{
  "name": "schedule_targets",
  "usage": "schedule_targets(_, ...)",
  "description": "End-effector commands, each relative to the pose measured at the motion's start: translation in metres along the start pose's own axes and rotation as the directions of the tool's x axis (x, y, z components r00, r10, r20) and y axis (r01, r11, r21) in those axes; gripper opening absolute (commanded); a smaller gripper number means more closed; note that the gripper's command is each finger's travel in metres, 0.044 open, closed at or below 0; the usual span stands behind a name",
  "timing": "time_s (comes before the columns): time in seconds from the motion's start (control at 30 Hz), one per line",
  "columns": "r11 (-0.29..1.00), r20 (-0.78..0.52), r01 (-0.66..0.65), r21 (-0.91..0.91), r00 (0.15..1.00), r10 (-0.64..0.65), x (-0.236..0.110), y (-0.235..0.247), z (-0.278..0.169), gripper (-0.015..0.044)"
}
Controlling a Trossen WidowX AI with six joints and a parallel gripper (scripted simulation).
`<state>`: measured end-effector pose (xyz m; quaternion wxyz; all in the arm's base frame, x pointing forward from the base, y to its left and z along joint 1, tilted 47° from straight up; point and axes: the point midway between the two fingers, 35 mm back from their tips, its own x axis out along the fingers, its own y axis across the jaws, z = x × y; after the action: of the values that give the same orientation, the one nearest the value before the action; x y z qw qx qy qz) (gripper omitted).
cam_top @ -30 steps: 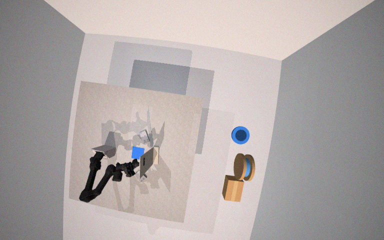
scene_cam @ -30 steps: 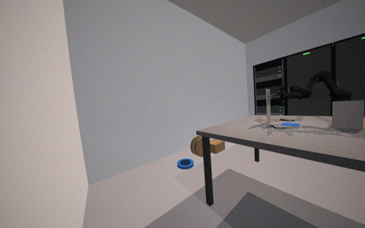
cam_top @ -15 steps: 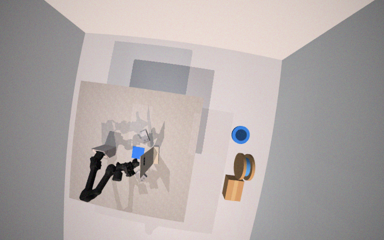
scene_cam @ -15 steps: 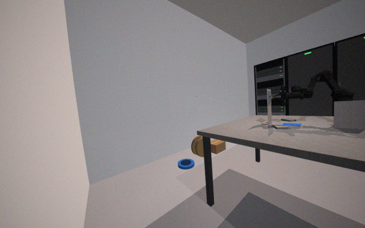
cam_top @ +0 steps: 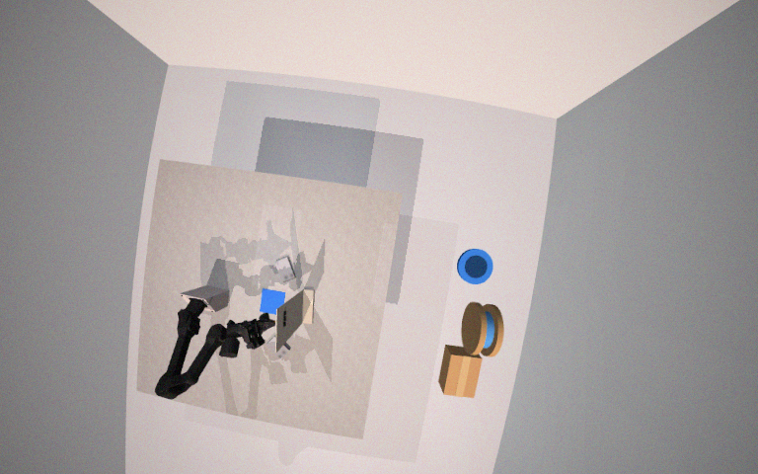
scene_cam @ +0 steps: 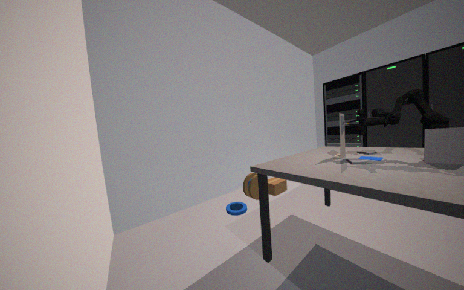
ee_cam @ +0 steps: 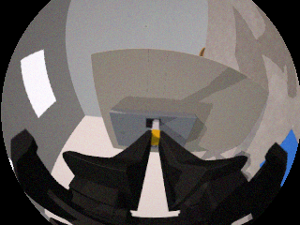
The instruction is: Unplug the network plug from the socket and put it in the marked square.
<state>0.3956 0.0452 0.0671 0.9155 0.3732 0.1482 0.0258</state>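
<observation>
The upright panel (cam_top: pixel 290 323) (scene_cam: pixel 341 133) (ee_cam: pixel 157 82) stands on the table. The network plug (ee_cam: pixel 154 137) shows as a small yellow piece at the panel's socket, right between my fingertips in the wrist view. My gripper (ee_cam: pixel 156 134) (cam_top: pixel 269 326) (scene_cam: pixel 356 122) is shut on the plug, its black fingers reaching level against the panel face. Whether the plug sits inside the socket I cannot tell. The marked square (cam_top: pixel 271 300) (scene_cam: pixel 370 158) (ee_cam: pixel 289 150) is a blue patch on the table beside the panel, to the right in the wrist view.
A grey box (cam_top: pixel 206 296) (scene_cam: pixel 443 145) stands on the table (cam_top: pixel 335 391) (scene_cam: pixel 307 167) near the arm's base. A small flat frame (cam_top: pixel 284 267) lies behind the square. On the floor are a blue ring (cam_top: pixel 474 266) (scene_cam: pixel 235 208), a cable spool (cam_top: pixel 482 329) and a cardboard box (cam_top: pixel 459 370). Server racks (scene_cam: pixel 343 109) stand behind.
</observation>
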Motion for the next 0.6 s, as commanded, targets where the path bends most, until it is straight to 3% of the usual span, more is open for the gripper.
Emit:
schedule_targets(0.0, 1.000, 0.001, 0.002, -0.002, 1.000, -0.002, -0.004, 0.000, -0.001, 0.0000)
schedule_targets(0.57, 1.000, 0.000, 0.002, -0.002, 1.000, -0.002, -0.015, -0.001, -0.003, 0.0000)
